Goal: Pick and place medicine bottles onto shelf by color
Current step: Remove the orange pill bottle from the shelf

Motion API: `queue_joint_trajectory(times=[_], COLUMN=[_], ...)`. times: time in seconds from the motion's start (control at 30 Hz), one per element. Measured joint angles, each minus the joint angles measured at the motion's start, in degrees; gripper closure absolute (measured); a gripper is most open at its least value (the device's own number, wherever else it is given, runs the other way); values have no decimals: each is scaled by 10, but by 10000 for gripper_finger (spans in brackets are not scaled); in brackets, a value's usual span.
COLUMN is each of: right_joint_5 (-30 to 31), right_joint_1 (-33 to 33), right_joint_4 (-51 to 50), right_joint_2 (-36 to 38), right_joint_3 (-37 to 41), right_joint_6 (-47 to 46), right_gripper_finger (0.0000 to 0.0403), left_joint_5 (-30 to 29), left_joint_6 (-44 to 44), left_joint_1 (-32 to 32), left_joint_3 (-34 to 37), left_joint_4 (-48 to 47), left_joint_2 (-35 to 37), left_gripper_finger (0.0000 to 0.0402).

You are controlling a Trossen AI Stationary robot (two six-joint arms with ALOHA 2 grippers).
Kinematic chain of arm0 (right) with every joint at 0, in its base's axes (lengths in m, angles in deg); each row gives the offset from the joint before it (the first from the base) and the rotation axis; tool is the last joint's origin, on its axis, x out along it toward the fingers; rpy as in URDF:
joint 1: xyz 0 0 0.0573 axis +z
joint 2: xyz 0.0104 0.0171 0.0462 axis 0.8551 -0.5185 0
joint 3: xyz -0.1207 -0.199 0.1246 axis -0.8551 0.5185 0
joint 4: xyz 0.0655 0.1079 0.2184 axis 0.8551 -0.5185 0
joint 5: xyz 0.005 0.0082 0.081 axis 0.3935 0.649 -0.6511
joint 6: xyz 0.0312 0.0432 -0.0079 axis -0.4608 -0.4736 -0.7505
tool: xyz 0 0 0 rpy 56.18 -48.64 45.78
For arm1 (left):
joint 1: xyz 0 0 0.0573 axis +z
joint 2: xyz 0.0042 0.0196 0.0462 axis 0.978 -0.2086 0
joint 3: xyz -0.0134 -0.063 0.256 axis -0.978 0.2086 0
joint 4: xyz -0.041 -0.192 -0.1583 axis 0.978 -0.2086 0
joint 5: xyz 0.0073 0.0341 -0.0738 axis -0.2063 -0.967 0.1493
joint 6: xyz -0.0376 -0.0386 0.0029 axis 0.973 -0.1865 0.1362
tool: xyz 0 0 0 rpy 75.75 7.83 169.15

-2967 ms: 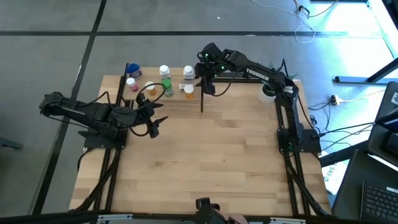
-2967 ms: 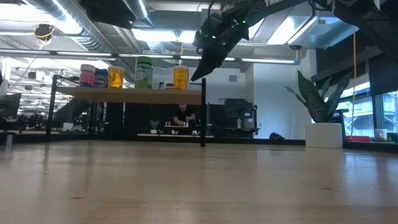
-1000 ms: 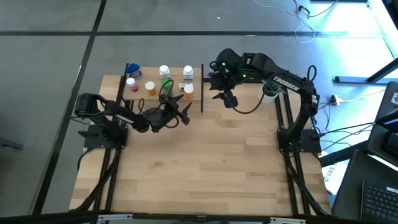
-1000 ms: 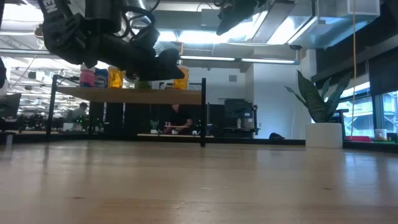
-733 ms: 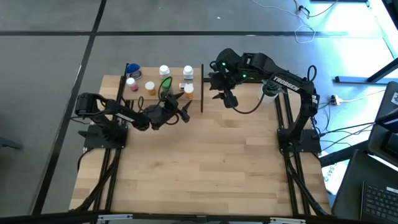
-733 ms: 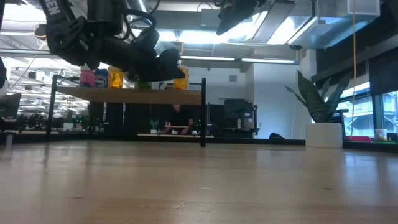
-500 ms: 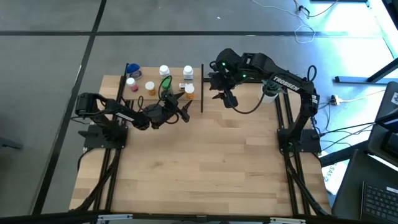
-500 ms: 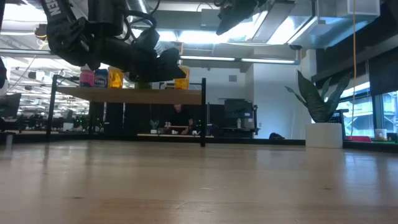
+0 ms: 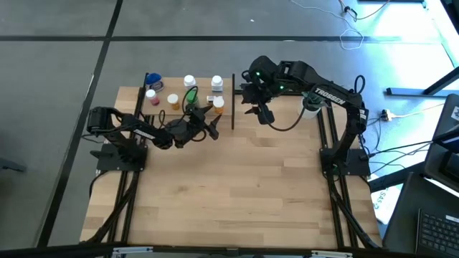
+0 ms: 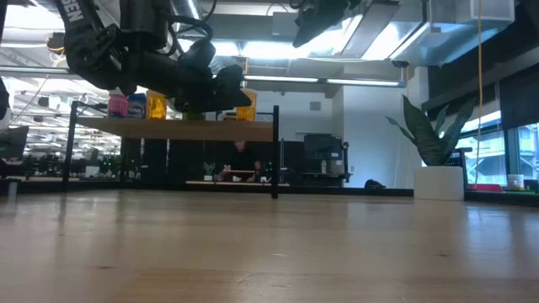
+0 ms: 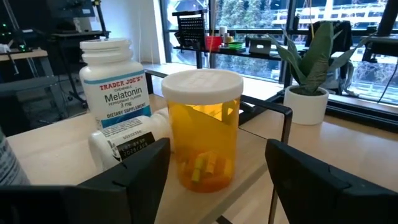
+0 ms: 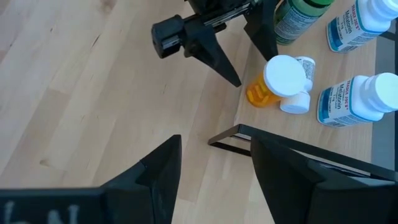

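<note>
The shelf (image 9: 188,107) stands straight ahead of my left gripper (image 9: 209,119), and I have that gripper level with the shelf's top, at its near edge toward the end with the black post (image 9: 232,100). My right gripper (image 9: 257,112) hangs higher, off that same end just past the post, fingers spread and holding nothing. My left arm is plainly the nearer one to the job.

Directly ahead of my left fingers (image 11: 134,168), centred in the gap between them, stands the orange bottle (image 11: 203,129). It is upright, white cap up, so its long axis runs vertical and crosses the line between my two pads squarely. My left jaws stand apart, wider than the bottle, and nothing touches them. The bottle sits just beyond my fingertips, not yet between them. As I judge it, a short straight push forward would bring the pads to either side of its body.

Just behind the orange one, off toward one finger, a small white bottle (image 11: 127,145) lies on its side, its long axis flat along the shelf. Behind that stands an upright white melatonin bottle (image 11: 112,87). I think the lying one is close enough to get nudged.
</note>
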Motion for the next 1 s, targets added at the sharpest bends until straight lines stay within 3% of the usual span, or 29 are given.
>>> queue_joint_trajectory(times=[0.17, 1.0], right_joint_5=[0, 0], right_joint_1=[0, 0], right_joint_4=[0, 1], right_joint_2=[0, 0], right_joint_3=[0, 0], right_joint_6=[0, 0], right_gripper_finger=[208, 208], left_joint_5=[29, 45], left_joint_6=[1, -3], left_joint_1=[3, 7], left_joint_3=[0, 0], left_joint_4=[0, -1], left_joint_2=[0, 0], left_gripper_finger=[143, 143])
